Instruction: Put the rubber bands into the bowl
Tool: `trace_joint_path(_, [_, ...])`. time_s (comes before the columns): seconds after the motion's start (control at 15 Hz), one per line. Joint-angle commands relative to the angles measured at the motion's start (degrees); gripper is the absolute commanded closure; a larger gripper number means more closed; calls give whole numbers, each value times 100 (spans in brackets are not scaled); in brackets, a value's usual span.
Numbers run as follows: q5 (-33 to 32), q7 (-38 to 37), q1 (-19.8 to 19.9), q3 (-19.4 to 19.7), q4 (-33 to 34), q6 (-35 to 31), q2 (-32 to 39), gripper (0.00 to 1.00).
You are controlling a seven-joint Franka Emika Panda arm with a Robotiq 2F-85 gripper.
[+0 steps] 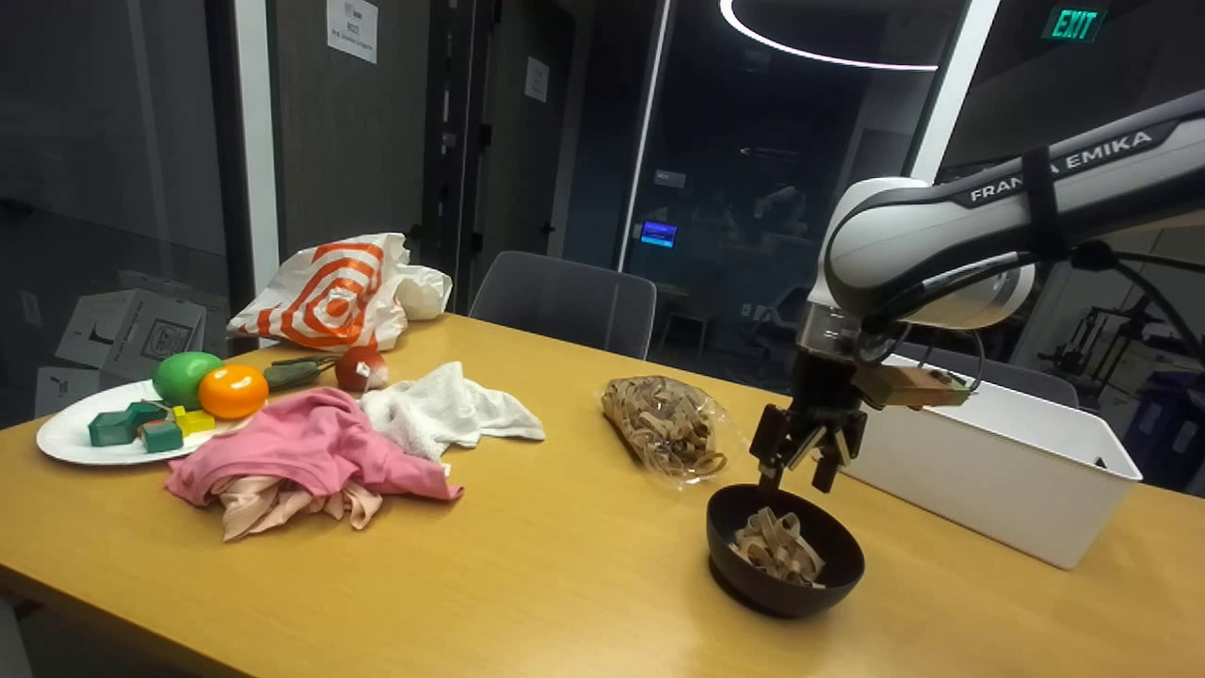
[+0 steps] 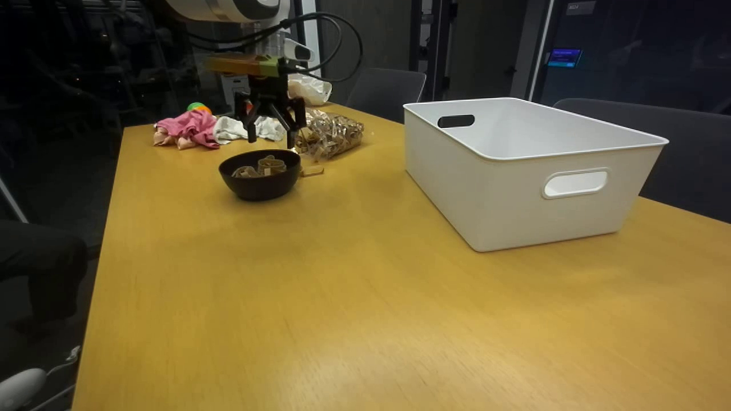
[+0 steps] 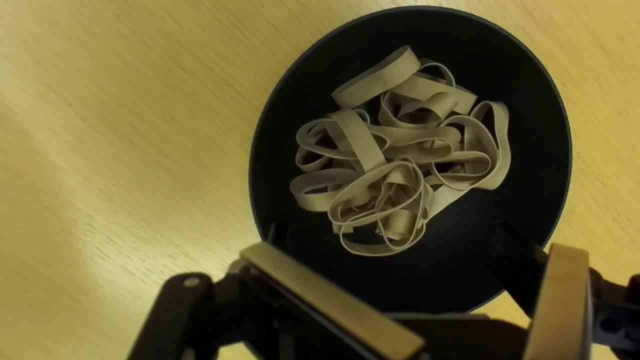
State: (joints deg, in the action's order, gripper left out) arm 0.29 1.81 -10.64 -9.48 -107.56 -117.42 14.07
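a: so where are the rubber bands [image 1: 779,546]?

b: in an exterior view they lie in a loose tangle inside the dark bowl [image 1: 841,541] on the tabletop [image 1: 527,565]. the claw [image 1: 797,483] hangs over the bowl's far side, pointing down.

a: and around it?

b: behind the bowl, to one side, a clear bag [image 1: 664,424] full of tan bands; to the opposite side, a white bin [image 1: 979,490]. well apart are a pink cloth [image 1: 320,443], a white cloth [image 1: 452,414], a white plate [image 1: 61,438] with green blocks [image 1: 113,428] on it, and a shopping bag [image 1: 334,292] printed with an orange-red target.

a: in an exterior view i get the claw [image 2: 271,142] above the bowl [image 2: 260,188] too, fingertips spread.

b: yes, and curled bands [image 2: 271,166] show over the rim. a tan loop [image 2: 312,170], by its look one more band, lies on the tabletop just beside the bowl, on the side toward the clear bag. the white bin [image 2: 514,194] stands apart from the bowl.

a: what does the wrist view add?

b: the bowl [image 3: 535,150] from above. the rubber bands [image 3: 415,136] are heaped in it, flat strips looped over one another. the claw shows along the bottom edge, its tan pads [image 3: 557,300] well apart from each other.

a: the tips?

b: dark and blurred, hard to make out against the bowl.
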Motion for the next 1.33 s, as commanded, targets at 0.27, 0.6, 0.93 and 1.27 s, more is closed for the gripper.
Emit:
trace_joint_path(0.27, [-764,6,-79,30,392,-868,195,0])
trace_joint_path(0.6, [-1160,-55,-196,71,659,-1566,704,0])
trace_joint_path(0.93, [-1288,17,-246,116,659,-2086,1100,0])
trace_joint_path(1.27, [-1228,146,-198,140,599,-2159,1208,0])
